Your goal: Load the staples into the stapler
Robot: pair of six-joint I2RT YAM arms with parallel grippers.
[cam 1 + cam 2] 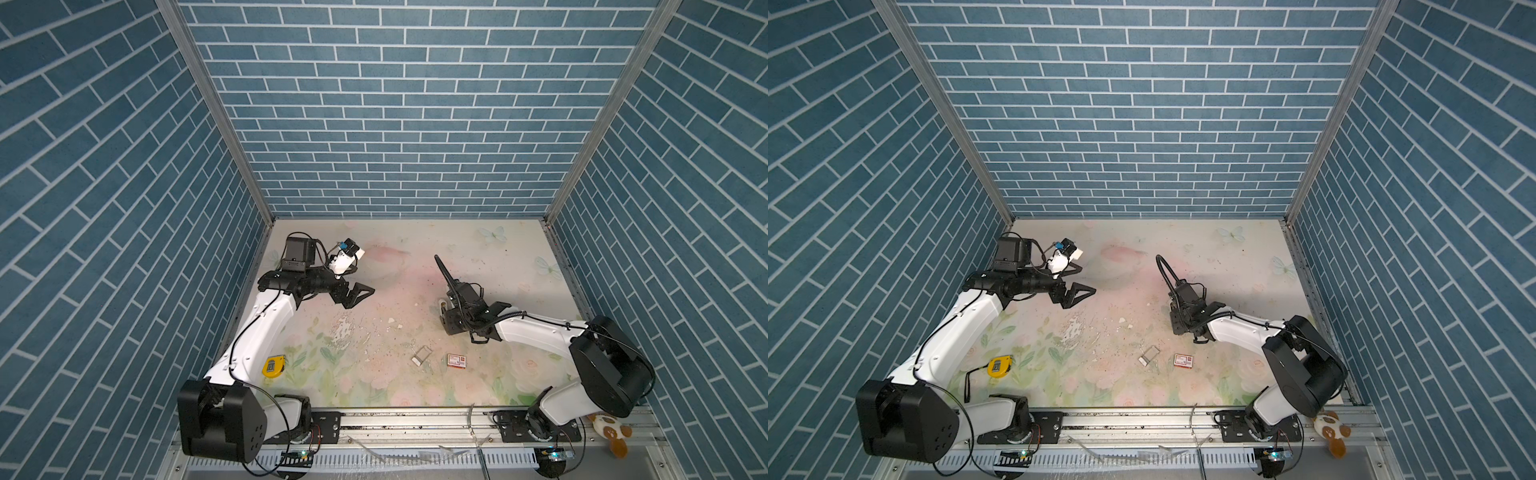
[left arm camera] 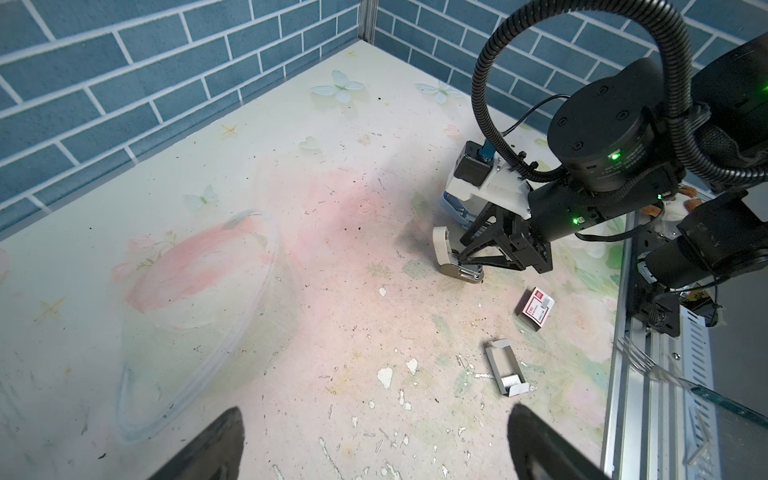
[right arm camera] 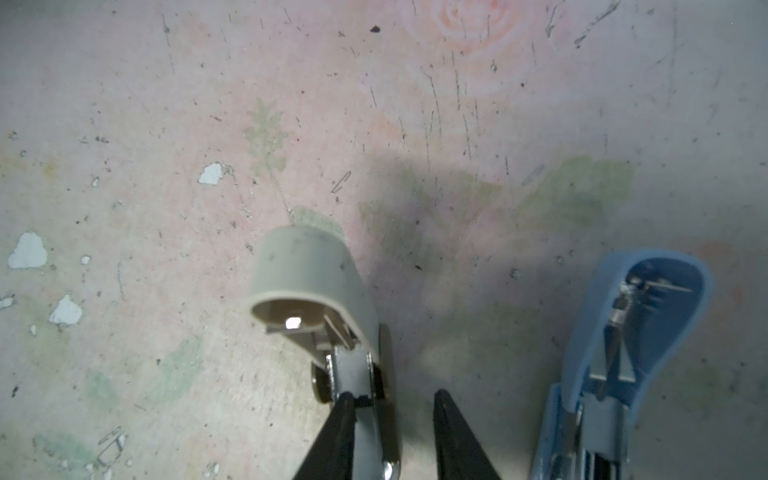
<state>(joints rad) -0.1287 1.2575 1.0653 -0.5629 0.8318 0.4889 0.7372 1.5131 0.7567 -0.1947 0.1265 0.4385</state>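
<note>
Here we find the right gripper point(image 3: 395, 392) down at the hinge end of the beige stapler point(image 3: 307, 274). The stapler lies on the flowered table point(image 1: 415, 257) with its cap swung up and its metal rail bare. The jaws stand partway apart and straddle that rail. One finger point(image 3: 332, 432) lies against the metal, while a strip of table shows between the stapler and the opposite finger, so we cannot tell whether the stapler is pinched or only bracketed. Just beyond that opposite finger, beside the beige stapler, a blue stapler point(image 3: 648, 332) lies with its cap open too, and neither finger touches it.

The staples point(image 2: 512, 379) are well apart from the beige stapler, on the side toward the robot's bases. We see them as a small silvery block at one end of an open cardboard tray point(image 2: 500, 361). The red-and-white box point(image 2: 536, 307) lies near that tray without touching it, likewise on the robot's side of the beige stapler.

The left gripper point(image 1: 365, 280) hangs far across the table from the beige stapler, its jaws spread as wide as they go and holding nothing. A yellow tape measure point(image 1: 272, 366) lies farther from the beige stapler again, close by the left arm
</note>
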